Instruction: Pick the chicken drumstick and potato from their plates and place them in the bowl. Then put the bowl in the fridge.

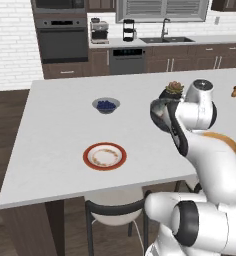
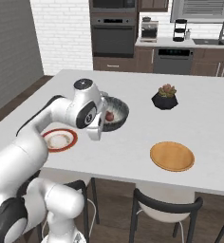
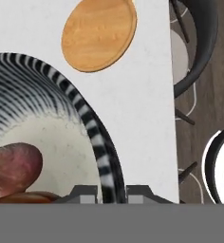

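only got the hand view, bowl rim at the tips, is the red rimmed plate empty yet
Observer: Yes, the red-rimmed plate has no food on it.
Operator: is the bowl sitting flat
Observer: No, the bowl is tipped, its inside facing the right base camera, with the pincer shut on its rim.
Operator: anything close by it
Observer: A black plant pot stands to one side of it, apart.

Wide bare white tabletop [image 1: 55, 130] fills the left of the left base view, broken by the small grey bowl of blueberries [image 1: 106, 105] at centre and the red-rimmed white plate [image 1: 104, 156] below it. The black plant pot [image 2: 164, 98] and the flat tan wooden disc [image 2: 172, 156] stand right of centre in the right base view.
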Available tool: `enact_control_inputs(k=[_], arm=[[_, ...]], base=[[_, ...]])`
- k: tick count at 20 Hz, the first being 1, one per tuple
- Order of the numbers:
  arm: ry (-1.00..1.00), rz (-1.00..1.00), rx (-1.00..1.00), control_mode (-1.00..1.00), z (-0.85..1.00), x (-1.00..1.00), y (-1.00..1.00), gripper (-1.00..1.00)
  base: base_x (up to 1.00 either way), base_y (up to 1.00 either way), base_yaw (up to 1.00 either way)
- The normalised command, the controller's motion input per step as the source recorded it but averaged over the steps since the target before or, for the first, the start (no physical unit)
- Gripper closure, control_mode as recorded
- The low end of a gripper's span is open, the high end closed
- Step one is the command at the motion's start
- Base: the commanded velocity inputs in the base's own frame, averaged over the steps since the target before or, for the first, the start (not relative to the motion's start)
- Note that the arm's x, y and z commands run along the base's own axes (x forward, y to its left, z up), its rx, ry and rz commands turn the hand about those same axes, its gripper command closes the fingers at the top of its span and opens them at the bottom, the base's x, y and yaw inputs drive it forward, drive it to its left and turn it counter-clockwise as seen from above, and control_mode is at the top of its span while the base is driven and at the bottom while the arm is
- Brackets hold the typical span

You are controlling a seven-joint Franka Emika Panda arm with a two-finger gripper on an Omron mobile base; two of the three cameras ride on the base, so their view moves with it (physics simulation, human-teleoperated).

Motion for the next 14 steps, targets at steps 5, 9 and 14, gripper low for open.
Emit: enact_control_inputs(k=[5,9,14], arm=[[-0.06,-0.02,-0.05,-1.00,0.21,-0.46,0.14,1.00],[-0.11,0.00,-0.02,-1.00,0.43,-0.74,0.11,1.00],[0.00,0.00,0.00,-1.00,0.32,-0.64,0.29,1.00]], base=[[0.00,0.00,0.00],[0.00,0.00,0.00],[0.00,0.00,0.00]])
